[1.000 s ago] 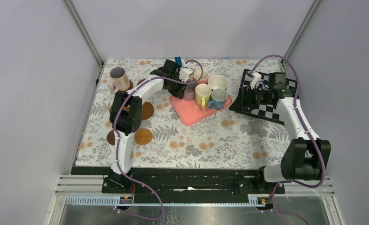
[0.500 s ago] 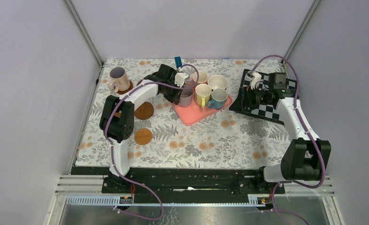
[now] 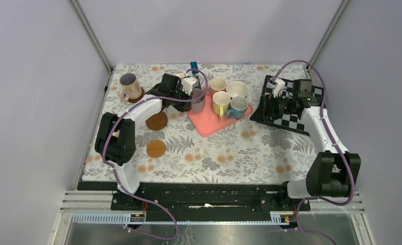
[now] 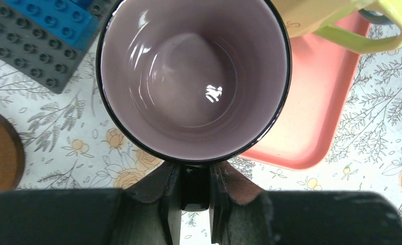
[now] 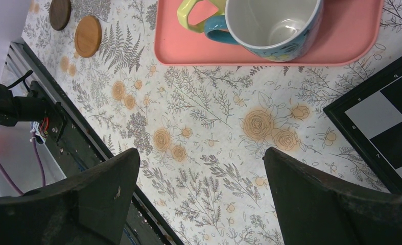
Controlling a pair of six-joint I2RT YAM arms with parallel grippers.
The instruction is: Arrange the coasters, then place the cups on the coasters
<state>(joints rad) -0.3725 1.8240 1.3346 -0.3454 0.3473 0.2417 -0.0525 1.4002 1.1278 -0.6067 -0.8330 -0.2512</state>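
Four cups stand in the pink tray [image 3: 209, 125]: the salmon cup [image 3: 218, 83], white cup [image 3: 237, 89], yellow cup [image 3: 220, 101] and light blue cup [image 3: 239, 106]. The mauve cup [image 4: 193, 76], inside the tray a second ago, now hangs over its left edge, pinched tight in the left pincer [image 4: 195, 189]. Right of the tray, the right pincer [image 5: 201, 153] gapes wide, empty.

Likely lab: grey-walled framed enclosure [image 3: 89, 31]

Readable text: I find only small numerals in the right wrist view.
mauve cup [image 4: 193, 76]: plain inside, no lettering I can make out.
chessboard [image 5: 380, 120]: squares, with small legible numerals along the border.
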